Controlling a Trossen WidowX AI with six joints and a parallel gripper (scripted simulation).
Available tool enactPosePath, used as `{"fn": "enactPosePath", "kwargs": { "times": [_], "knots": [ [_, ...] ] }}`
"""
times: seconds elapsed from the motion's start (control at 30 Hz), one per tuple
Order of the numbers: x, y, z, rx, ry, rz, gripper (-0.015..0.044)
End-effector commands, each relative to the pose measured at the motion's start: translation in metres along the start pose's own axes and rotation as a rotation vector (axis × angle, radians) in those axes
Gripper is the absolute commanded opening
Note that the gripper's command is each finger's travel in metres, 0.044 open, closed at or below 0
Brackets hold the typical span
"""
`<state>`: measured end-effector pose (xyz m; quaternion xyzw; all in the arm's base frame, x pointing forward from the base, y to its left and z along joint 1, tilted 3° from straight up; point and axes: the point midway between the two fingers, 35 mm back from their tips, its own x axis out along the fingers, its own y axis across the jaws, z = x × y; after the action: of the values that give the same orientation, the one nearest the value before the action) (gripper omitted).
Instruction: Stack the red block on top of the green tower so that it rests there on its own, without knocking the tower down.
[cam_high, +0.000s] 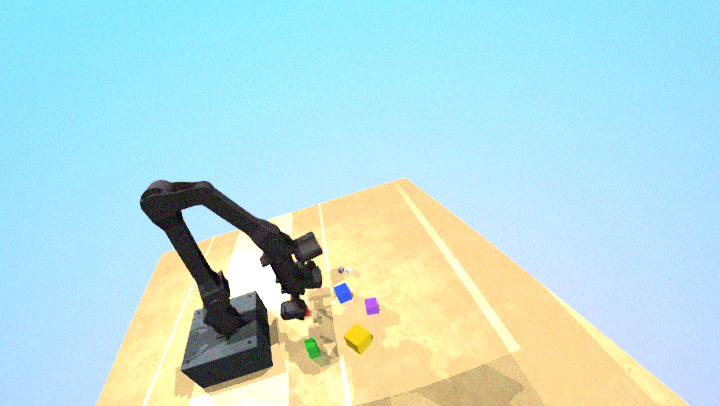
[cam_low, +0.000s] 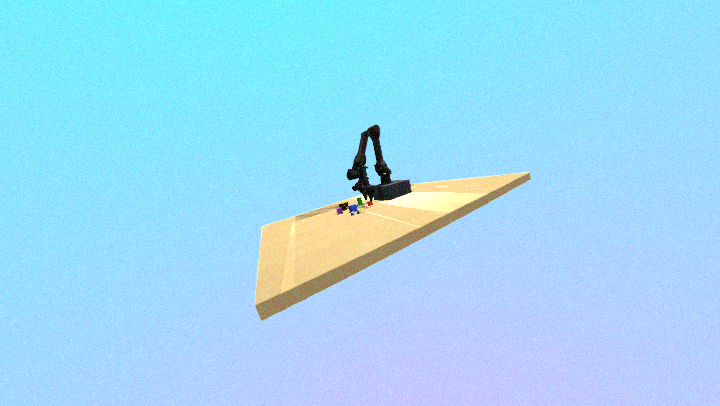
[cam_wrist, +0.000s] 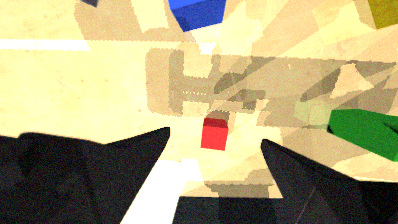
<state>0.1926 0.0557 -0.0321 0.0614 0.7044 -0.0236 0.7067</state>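
The red block (cam_wrist: 214, 138) (cam_low: 370, 203) lies on the table; in the top view only a sliver of it (cam_high: 307, 313) shows beside the gripper. My gripper (cam_wrist: 214, 136) (cam_low: 369, 199) is open, pointing down just above the red block. In the wrist view the block appears between the two spread fingertips, with a gap on each side, and neither finger touches it. The green tower (cam_high: 312, 348) (cam_low: 359, 201) (cam_wrist: 362, 132) stands upright apart from the red block, at the right edge of the wrist view, beyond the right finger.
A blue block (cam_high: 343, 293) (cam_low: 353, 207) (cam_wrist: 200, 12), a purple block (cam_high: 372, 306) (cam_low: 339, 210) and a larger yellow block (cam_high: 358, 338) (cam_wrist: 385, 12) lie farther from the robot base. Two tiny pieces, one grey (cam_high: 341, 269) and one white (cam_high: 349, 269), lie beyond the blue block.
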Motion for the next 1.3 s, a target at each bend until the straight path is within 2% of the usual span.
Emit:
{"fn": "enactPosePath", "kwargs": {
  "times": [0.0,0.27,0.8,1.23,1.27],
  "knots": [
    [0.008,0.000,-0.003,0.005,0.010,0.003,0.0440],
    [0.020,0.000,-0.004,0.005,0.010,0.003,0.0440],
    [0.020,0.000,-0.004,0.005,0.010,0.003,0.0440],
    [0.020,0.000,-0.004,0.005,0.010,0.003,0.0099],
    [0.020,0.000,-0.004,0.005,0.010,0.003,0.0092]
  ]
}}
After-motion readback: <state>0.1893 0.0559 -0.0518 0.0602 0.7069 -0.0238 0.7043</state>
